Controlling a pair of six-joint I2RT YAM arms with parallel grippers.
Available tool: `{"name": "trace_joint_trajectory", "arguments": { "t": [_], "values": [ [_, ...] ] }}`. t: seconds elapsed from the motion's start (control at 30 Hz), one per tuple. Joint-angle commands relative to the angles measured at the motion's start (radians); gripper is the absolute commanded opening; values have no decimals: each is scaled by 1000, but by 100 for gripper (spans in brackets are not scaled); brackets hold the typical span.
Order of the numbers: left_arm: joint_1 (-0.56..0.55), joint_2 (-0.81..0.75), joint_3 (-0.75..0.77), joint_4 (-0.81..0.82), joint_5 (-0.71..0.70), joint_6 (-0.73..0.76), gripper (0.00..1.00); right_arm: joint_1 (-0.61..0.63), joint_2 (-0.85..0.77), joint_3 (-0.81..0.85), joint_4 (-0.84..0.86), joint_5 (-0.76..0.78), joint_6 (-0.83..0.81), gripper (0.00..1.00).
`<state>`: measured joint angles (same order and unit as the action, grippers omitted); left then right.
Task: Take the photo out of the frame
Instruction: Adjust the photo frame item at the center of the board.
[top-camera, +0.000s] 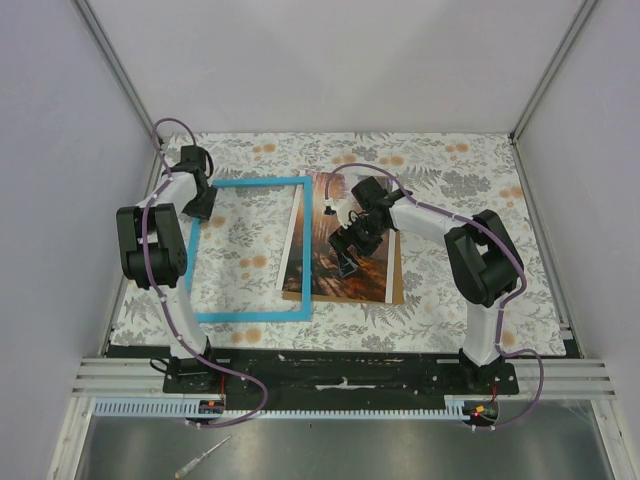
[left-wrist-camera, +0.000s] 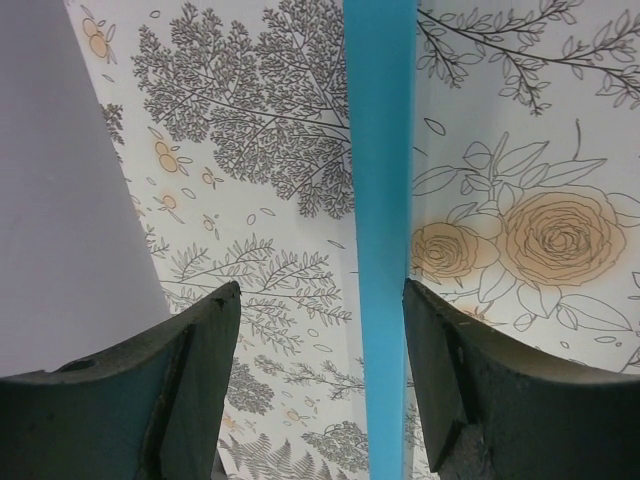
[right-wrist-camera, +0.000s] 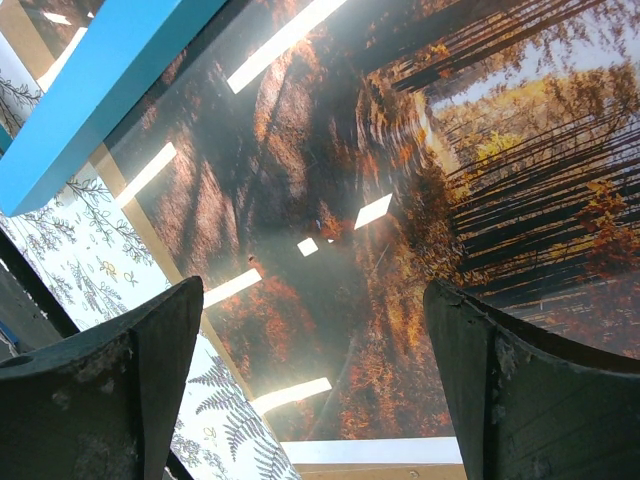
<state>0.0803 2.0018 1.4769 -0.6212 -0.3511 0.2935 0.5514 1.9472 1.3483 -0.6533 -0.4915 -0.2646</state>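
The blue frame (top-camera: 249, 316) lies flat on the floral cover, left of centre. The photo (top-camera: 355, 275), an autumn forest print, lies to its right on a brown board (top-camera: 397, 272). The frame's right bar crosses the photo's left edge. My left gripper (top-camera: 203, 203) is open and low over the frame's left bar near its far corner. In the left wrist view the blue bar (left-wrist-camera: 380, 200) runs between the fingers, close to the right one, with nothing gripped (left-wrist-camera: 322, 385). My right gripper (top-camera: 345, 262) is open and empty just above the photo (right-wrist-camera: 400, 200). The frame bar (right-wrist-camera: 100, 90) shows at the upper left of the right wrist view (right-wrist-camera: 315, 400).
The floral table cover (top-camera: 450, 170) spans the table. Grey walls stand on the left, right and back. The arm bases sit on a black rail (top-camera: 340, 370) at the near edge. A pen-like tool (top-camera: 200, 460) lies on the metal shelf in front.
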Motion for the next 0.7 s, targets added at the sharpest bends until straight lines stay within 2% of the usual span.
{"name": "trace_joint_trajectory", "arguments": {
  "t": [0.0,0.4,0.67],
  "values": [
    [15,-5,3,55,-74,50,72,-8,35,-8,14,25,-12,98],
    [52,37,68,63,-123,65,72,-10,32,-11,15,19,-7,98],
    [52,-78,68,25,64,23,72,-10,30,-11,15,14,-5,98]
  ]
}}
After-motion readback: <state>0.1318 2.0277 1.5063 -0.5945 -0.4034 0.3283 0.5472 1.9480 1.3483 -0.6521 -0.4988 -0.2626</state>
